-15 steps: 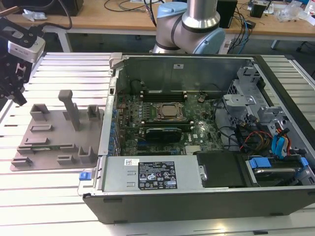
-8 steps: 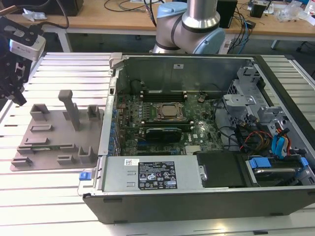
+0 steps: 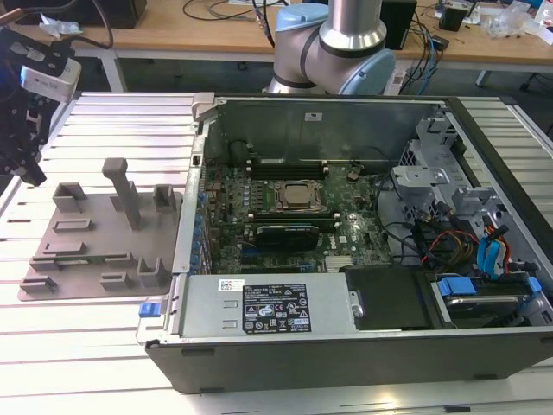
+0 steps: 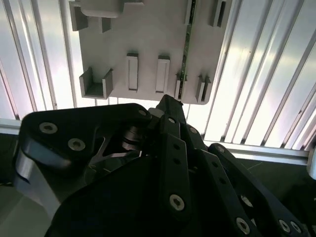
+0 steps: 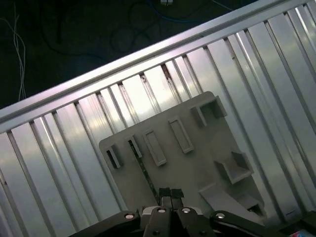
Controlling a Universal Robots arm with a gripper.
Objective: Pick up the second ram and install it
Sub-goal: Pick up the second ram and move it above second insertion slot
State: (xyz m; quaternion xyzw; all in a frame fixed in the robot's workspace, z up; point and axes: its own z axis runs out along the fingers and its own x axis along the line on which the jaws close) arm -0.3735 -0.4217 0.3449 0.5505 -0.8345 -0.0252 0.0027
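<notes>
In the exterior view, the arm's black, multi-link gripper (image 3: 33, 173) hangs at the exterior view's left, above and well apart from the flat grey plastic holder tray (image 3: 95, 216) on the ribbed metal table (image 3: 104, 121). The second ram (image 3: 78, 257), a long, narrow green circuit-board stick, appears to stand on edge in the tray's near slots. On the open dark computer case (image 3: 346, 354), a white sticker (image 3: 229, 284) and a black label (image 3: 281, 309) carry print too small to make out.

In the second wrist view, the gripper (image 4: 169, 101) narrows to one tip with its fingers drawn together and empty. Past that tip the second ram (image 4: 185, 54) shows edge-on as a thin green line across the holder tray (image 4: 148, 44).

In the first wrist view, the pads sit together at the gripper (image 5: 170, 193), with the second ram (image 5: 143, 165) running towards them across the holder tray (image 5: 197, 163). No writing is legible in either wrist view.

Judged risks: closed fingers would strike the stick's top edge rather than straddle it. A slight sideways offset could tip or jam it in its narrow slots. The tray's tall grey post (image 3: 125, 194) stands near enough to snag.
</notes>
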